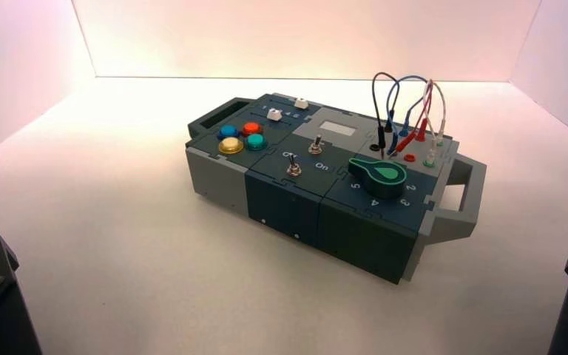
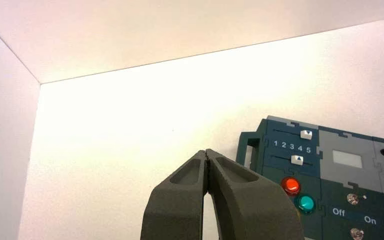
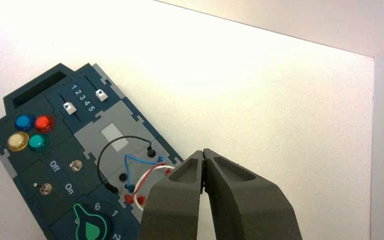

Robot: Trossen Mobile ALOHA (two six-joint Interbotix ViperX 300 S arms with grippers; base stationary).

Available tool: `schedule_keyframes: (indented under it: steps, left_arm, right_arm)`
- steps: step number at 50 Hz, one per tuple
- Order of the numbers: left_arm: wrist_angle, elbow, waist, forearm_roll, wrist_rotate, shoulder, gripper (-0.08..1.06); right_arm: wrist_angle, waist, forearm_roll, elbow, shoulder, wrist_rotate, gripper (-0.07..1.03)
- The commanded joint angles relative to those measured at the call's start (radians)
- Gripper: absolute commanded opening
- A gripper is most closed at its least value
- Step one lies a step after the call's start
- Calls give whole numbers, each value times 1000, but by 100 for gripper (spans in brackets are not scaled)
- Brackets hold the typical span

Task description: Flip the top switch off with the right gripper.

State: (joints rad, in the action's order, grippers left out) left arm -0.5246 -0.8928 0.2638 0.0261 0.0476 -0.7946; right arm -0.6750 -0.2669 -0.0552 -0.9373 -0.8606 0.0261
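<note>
The top switch [image 1: 315, 146] stands on the dark middle panel of the box [image 1: 281, 203], the farther of two small silver toggles, just in front of the pale display window [image 1: 338, 129]. Its twin, the lettered switch [image 1: 293, 167], sits just nearer the robot, between the white words Off and On. From above, the top switch's thin lever seems to stand roughly upright, though which way it leans is too fine to tell.

In the right wrist view the top switch [image 3: 75, 165] lies well apart from the right gripper [image 3: 203, 152], whose tapered jaws are pressed together to a point, holding nothing, and hang out to the right of the box, clear of the red and blue leads [image 3: 145, 167]. The switch lies across the panel beyond those wires, so the coming reach probably has to travel inward past them toward the box's middle.

The left gripper [image 2: 207, 152], jaws likewise closed and empty, waits off the button end of the box, neither arm clearly nearer.
</note>
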Motion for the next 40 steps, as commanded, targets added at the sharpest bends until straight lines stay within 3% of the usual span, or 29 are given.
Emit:
schedule_keyframes:
  steps: [1,19,40]
  left_arm:
    - [11,29,2,-2,9,12,-3]
    - [11,25,2,-2,14,37,-3]
    - [63,51,147,-2,35,327,-3]
  right_arm:
    - [11,2,2,29,3,-2,-2]
    - [6,0,6,26,5,-2,-2]
    - [-5,-31,115,34,34,-2,-2]
